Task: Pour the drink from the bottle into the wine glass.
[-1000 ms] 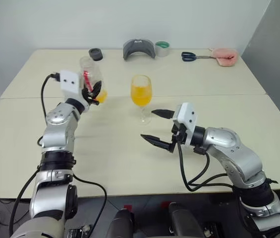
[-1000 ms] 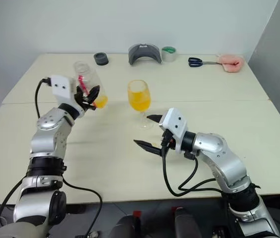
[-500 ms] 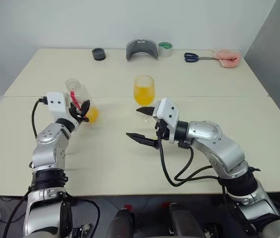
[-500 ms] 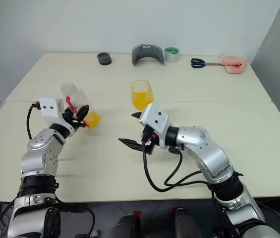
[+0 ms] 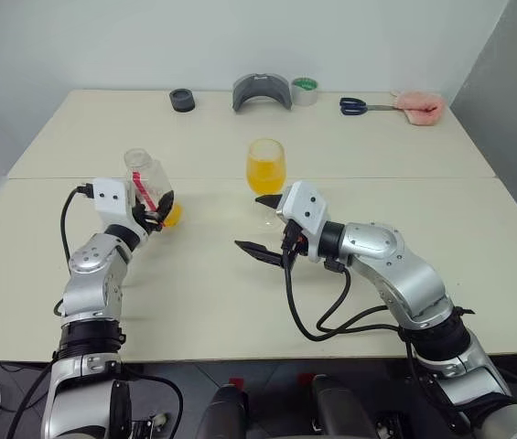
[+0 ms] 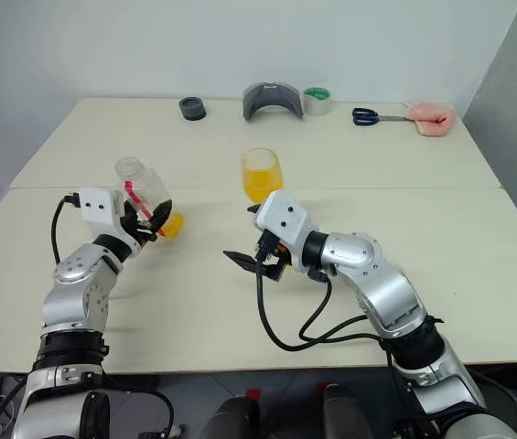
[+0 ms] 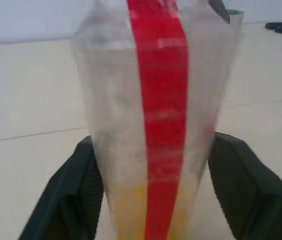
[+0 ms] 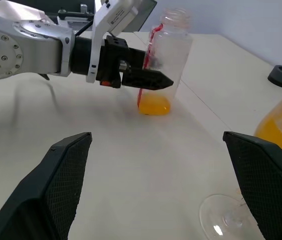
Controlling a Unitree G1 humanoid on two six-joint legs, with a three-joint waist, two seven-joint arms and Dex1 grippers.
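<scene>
Left side first: you're looking at the bottle (image 5: 145, 178) coming down. A second ago it was being held up in the air and tipped; now it's sitting upright and uncapped, base apparently on the table (image 5: 194, 274), well left of the wine glass (image 5: 265, 165). Only a small pool of the drink (image 5: 172, 215) is remaining in its bottom corner. The left gripper (image 5: 155, 208) is reaching level and forward, flanking the bottle's lower half. You can't tell whether it's clamping or letting go, and the left wrist view isn't settling it.

What that's meaning for you: the pour is looking finished and you're in the set-down step. The left arm is lying low, elbow near the table edge, forearm running away from you toward the bottle.

Moving right: the wine glass is standing upright mid-table, its bowl holding most of the orange liquid. It's untouched, with its foot showing in the right wrist view just beyond that gripper.

The right gripper (image 5: 251, 221) is now sitting just near-side of the glass, having slid leftward from beside the foot; some of that is the camera shifting. Its jaws are spread wide and carrying nothing. It's pointing level, aimed left toward the bottle, with the right arm bending in from the near right corner.
</scene>
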